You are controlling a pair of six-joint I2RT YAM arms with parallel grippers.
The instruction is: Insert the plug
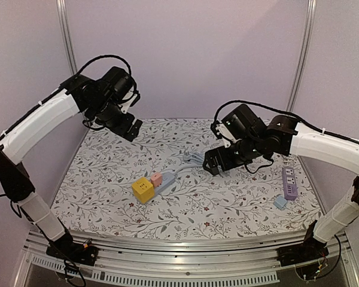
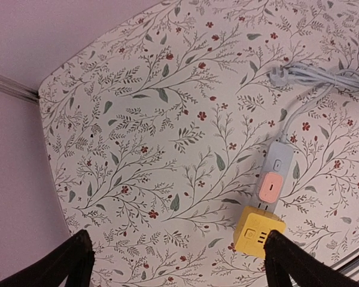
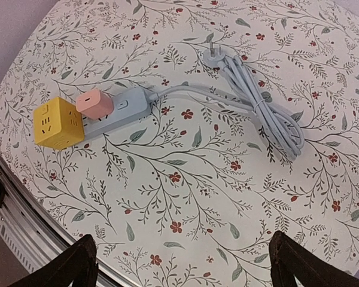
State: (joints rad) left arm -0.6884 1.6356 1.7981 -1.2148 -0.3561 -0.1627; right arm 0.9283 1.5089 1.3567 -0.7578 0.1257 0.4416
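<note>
grey plug (image 3: 212,55) lies flat on the floral cloth (image 3: 167,197) beside its bundled cord (image 3: 269,113). left gripper (image 2: 178,248) and right gripper (image 3: 182,248) hover spread wide, empty; the right should pinch the plug's body squarely.

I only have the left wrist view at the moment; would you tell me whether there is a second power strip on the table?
Observer: Yes, a purple power strip lies near the table's right edge, well apart from the grey strip.
Operator: Thank you. Is anything lying next to it?
Observer: A small light-blue cube sits close to its near end.
Operator: And where is the right hand?
Observer: The right hand hangs open, just right of the bundled cable, holding nothing.
</note>
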